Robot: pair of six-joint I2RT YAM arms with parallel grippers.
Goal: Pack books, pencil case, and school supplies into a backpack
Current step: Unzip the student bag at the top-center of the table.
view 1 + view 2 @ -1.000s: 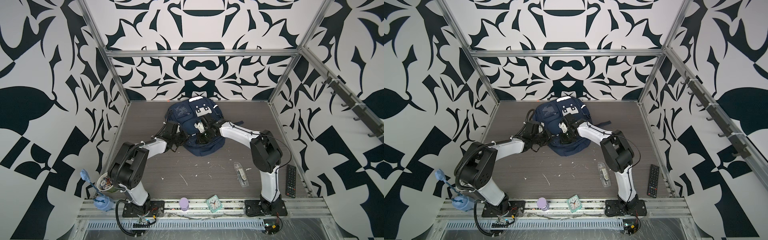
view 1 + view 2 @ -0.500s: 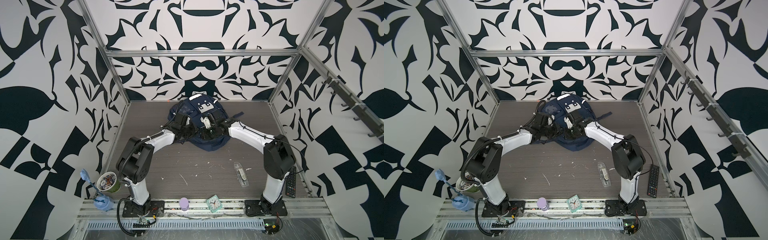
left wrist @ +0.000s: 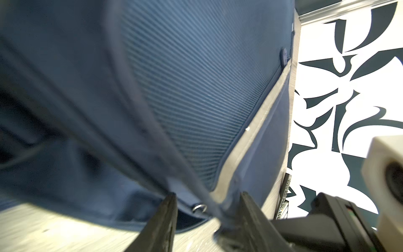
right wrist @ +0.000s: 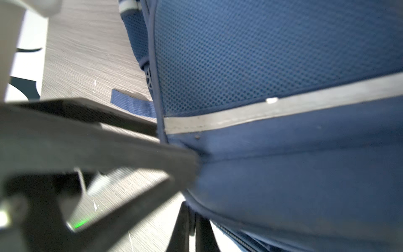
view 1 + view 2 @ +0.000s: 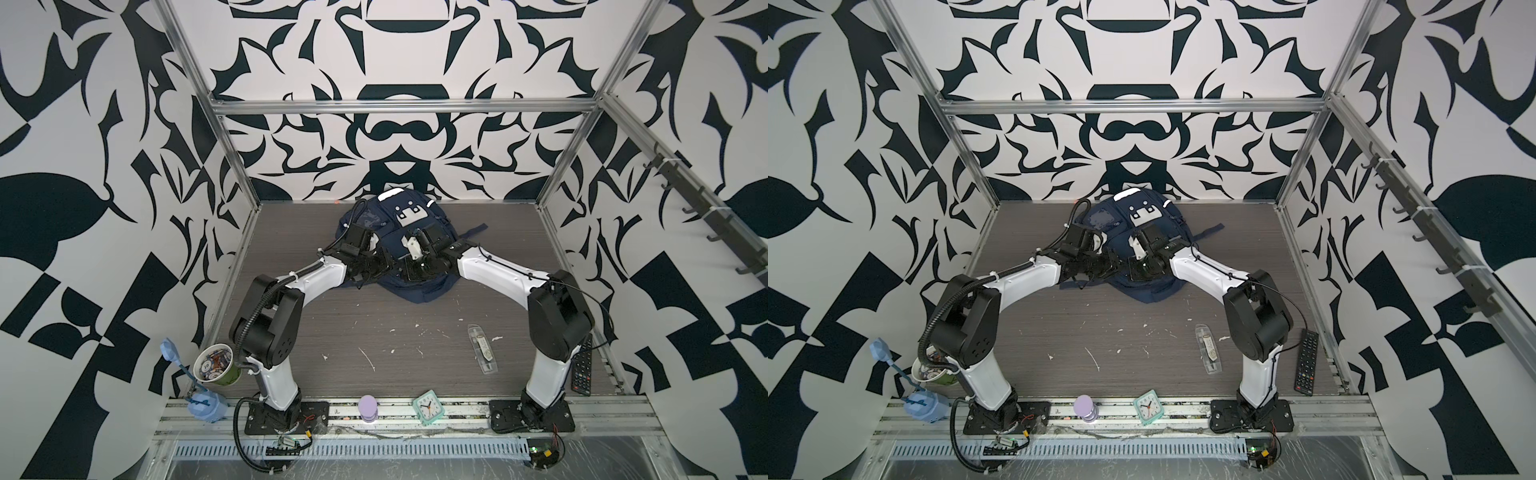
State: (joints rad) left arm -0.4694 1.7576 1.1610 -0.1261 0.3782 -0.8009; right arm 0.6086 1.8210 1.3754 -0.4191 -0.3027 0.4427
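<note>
right gripper [image 4: 177, 145] is pinching the backpack [image 5: 419, 289], left gripper [image 3: 208, 194] is gaping at its edge – clear packet [image 5: 482, 349] is lying front-to-back, nearer the right arm [image 5: 557, 316].

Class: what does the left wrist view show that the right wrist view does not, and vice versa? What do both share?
Only left wrist: a small metal ring by the backpack edge. Only right wrist: a loose strap end on the table. Both: the right gripper at that edge, the left gripper with fingers apart, the mesh panel and the silver strip.
</note>
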